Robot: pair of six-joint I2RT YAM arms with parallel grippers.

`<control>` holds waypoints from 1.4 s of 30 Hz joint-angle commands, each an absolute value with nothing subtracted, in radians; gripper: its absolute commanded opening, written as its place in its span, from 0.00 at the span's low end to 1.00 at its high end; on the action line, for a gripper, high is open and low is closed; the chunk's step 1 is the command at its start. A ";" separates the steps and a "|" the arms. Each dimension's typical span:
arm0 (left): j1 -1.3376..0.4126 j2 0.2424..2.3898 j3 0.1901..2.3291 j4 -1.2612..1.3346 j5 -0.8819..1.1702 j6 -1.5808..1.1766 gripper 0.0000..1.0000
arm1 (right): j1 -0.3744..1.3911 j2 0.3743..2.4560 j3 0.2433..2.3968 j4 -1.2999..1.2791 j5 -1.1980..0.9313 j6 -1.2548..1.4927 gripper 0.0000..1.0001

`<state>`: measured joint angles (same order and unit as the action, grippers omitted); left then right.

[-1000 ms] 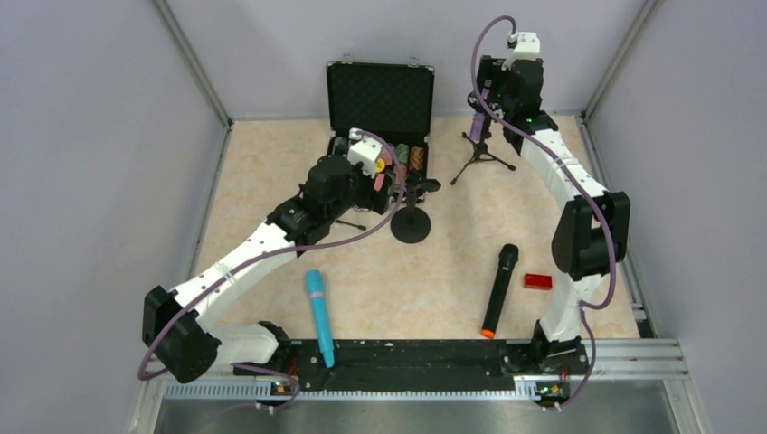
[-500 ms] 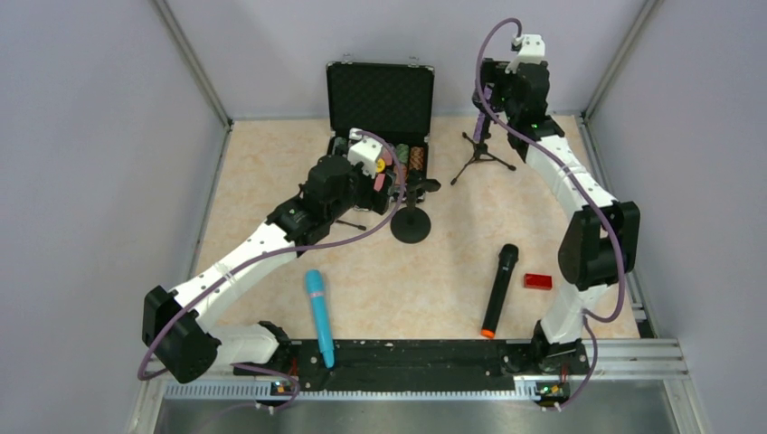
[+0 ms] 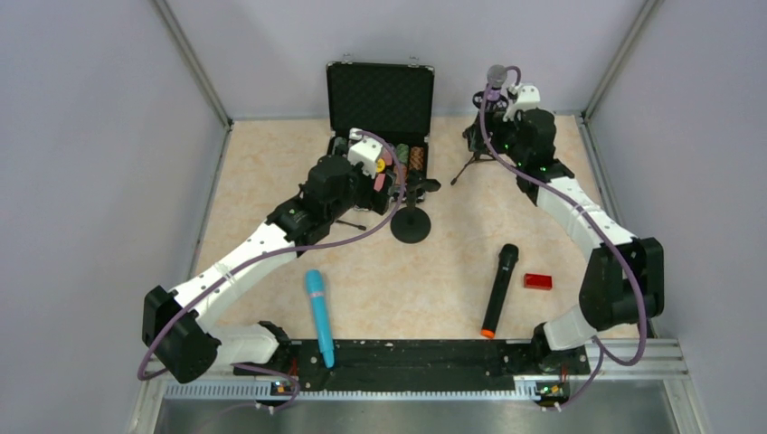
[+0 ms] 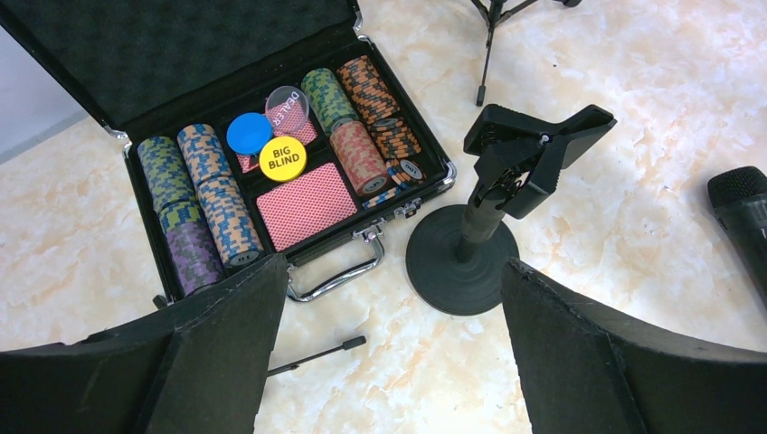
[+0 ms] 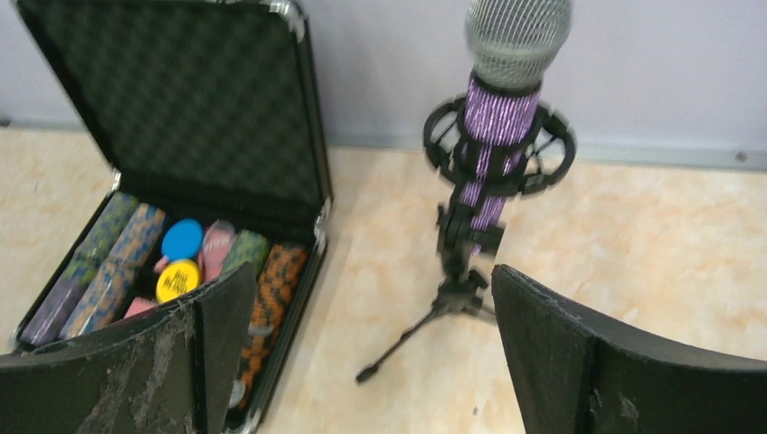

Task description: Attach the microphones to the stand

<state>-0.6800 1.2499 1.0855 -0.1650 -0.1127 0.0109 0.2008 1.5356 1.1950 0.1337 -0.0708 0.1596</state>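
Placement of the purple microphone [image 5: 488, 145] appears complete: it stands upright in the ring cradle of the tripod stand [image 5: 461, 240] at the back of the table, right of centre, though the blurred wrist view cannot confirm a firm seat. The right gripper [image 5: 362, 289] faces it with fingers spread wide and touching nothing, and the left gripper [image 4: 393, 271], equally wide and empty, hangs left of the clip stand [image 4: 461, 267]. The turquoise microphone [image 3: 317, 312] and the black microphone [image 3: 499, 289] lie flat near the arm bases, so the next move likely calls for a descent onto one and a close across its body.
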 commanded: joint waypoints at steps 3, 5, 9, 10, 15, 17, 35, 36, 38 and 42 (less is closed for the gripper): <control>-0.684 1.221 1.089 -0.119 -0.108 0.020 0.92 | 0.203 1.389 1.064 0.151 -0.179 0.165 0.99; -0.684 1.228 1.089 -0.120 -0.107 0.020 0.92 | 0.204 1.359 1.022 0.138 -0.213 0.167 0.99; -0.684 1.237 1.091 -0.121 -0.102 0.020 0.92 | 0.203 1.305 0.938 0.126 -0.292 0.138 0.98; -0.684 1.237 1.092 -0.122 -0.107 0.023 0.92 | 0.203 1.292 0.908 0.127 -0.309 0.131 0.98; -0.685 1.229 1.088 -0.120 -0.143 0.043 0.93 | 0.203 1.222 0.811 0.169 -0.432 0.086 0.98; -0.684 1.227 1.086 -0.118 -0.144 0.047 0.93 | 0.203 1.191 0.773 0.226 -0.502 0.067 0.98; -0.686 1.235 1.085 -0.121 -0.117 0.050 0.92 | 0.285 1.071 0.787 0.416 -0.823 -0.056 0.98; -0.686 1.234 1.085 -0.122 -0.117 0.050 0.93 | 0.295 1.080 0.799 0.397 -0.824 -0.053 0.98; -0.686 1.234 1.084 -0.121 -0.121 0.051 0.93 | 0.312 1.094 0.821 0.362 -0.815 -0.034 0.98; -0.686 1.235 1.084 -0.121 -0.126 0.051 0.93 | 0.321 1.112 0.838 0.335 -0.747 0.066 0.99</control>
<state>-0.6819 1.2499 1.0855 -0.1650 -0.1234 0.0483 0.3061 1.0954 0.7795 0.3649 -0.7788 -0.0063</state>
